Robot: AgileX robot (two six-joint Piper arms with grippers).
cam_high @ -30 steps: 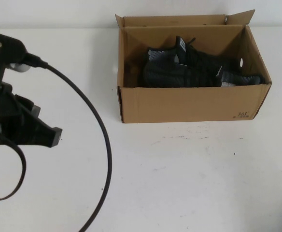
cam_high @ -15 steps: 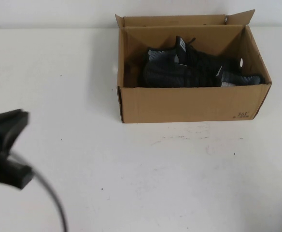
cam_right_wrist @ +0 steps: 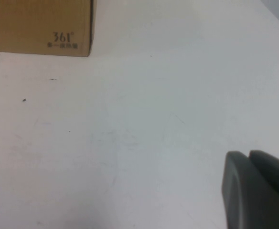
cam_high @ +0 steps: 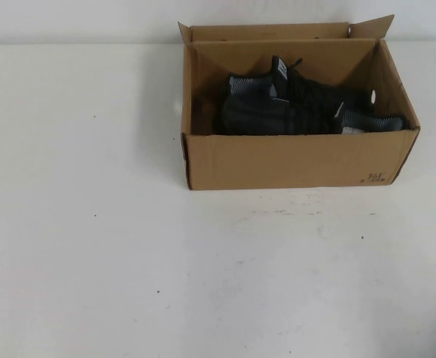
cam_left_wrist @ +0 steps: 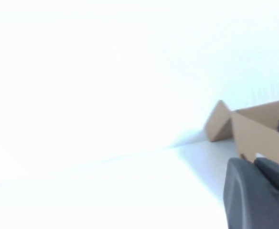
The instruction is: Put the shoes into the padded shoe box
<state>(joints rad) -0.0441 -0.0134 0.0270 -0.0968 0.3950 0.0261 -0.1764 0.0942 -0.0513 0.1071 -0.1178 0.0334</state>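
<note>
The brown cardboard shoe box stands at the back middle-right of the white table, flaps upright. Both black knit shoes lie inside it, grey collars showing, with a bit of white paper at the right end. Neither gripper shows in the high view. In the left wrist view my left gripper is shut and empty, off to the side of the box. In the right wrist view my right gripper is shut and empty over bare table, apart from the box's printed corner.
The white table spreads in front of the box and to its left, with small dark specks. A pale wall runs behind the table's far edge.
My left arm and its cable have drawn back down and left, out of the high view. The box and shoes have not moved.
</note>
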